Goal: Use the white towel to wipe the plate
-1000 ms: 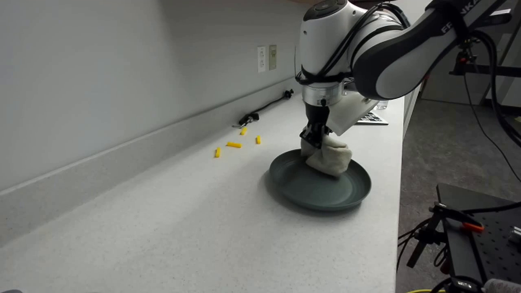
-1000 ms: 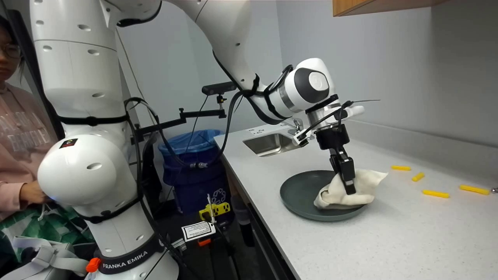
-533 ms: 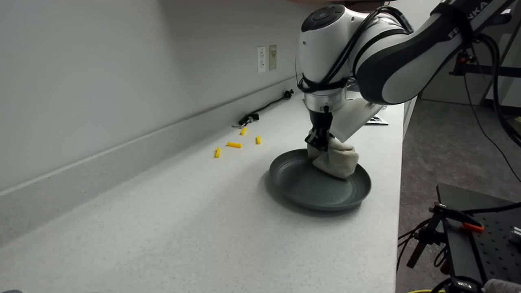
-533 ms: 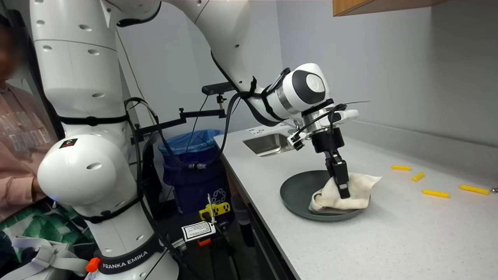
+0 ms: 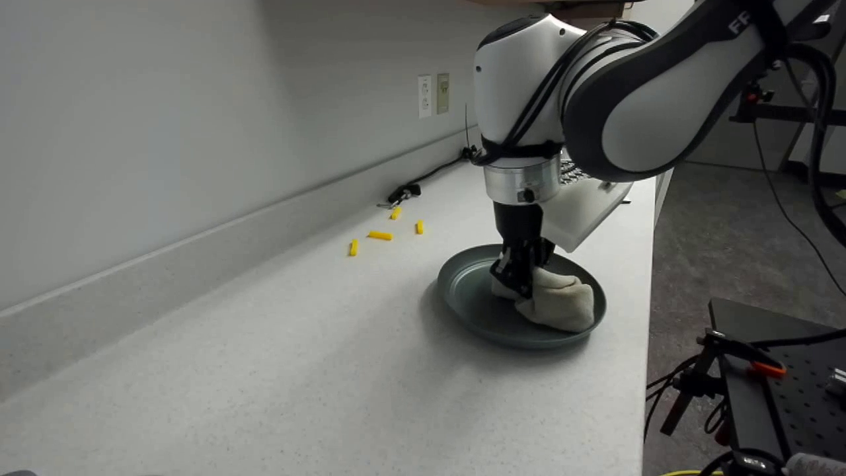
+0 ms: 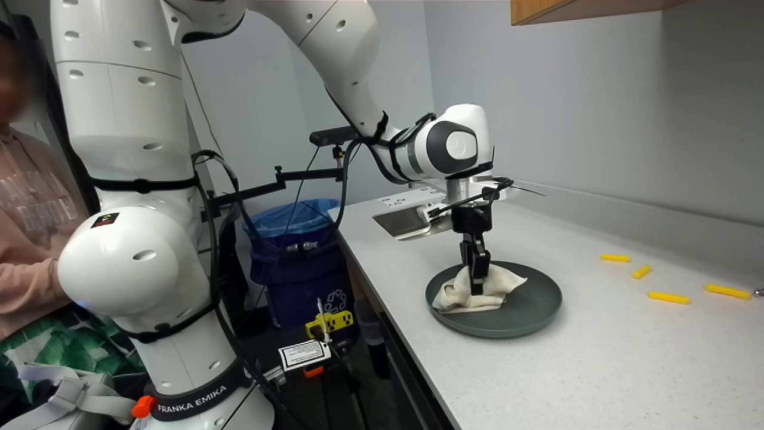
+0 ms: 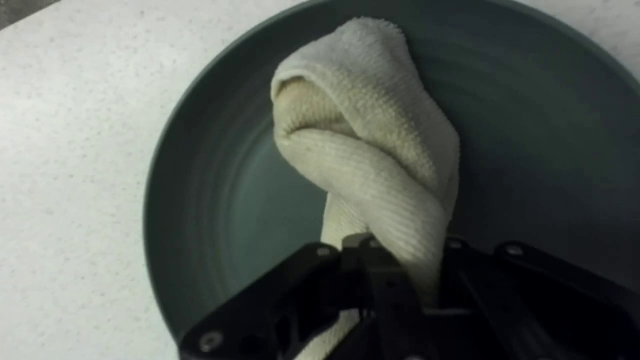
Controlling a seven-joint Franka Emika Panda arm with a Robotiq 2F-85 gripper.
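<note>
I see the gripper [image 6: 476, 288] pointing down over the plate [image 6: 535, 303], clamped on the white towel [image 7: 370, 125]. The towel is bunched in its grip and spills out to either side, lying on the plate inside the rim. A thick fold sticks out just beside the gripper.

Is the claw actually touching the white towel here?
Touching: the wrist view shows the claw with a fold of the white towel pinched between its jaws, no gap showing.
</note>
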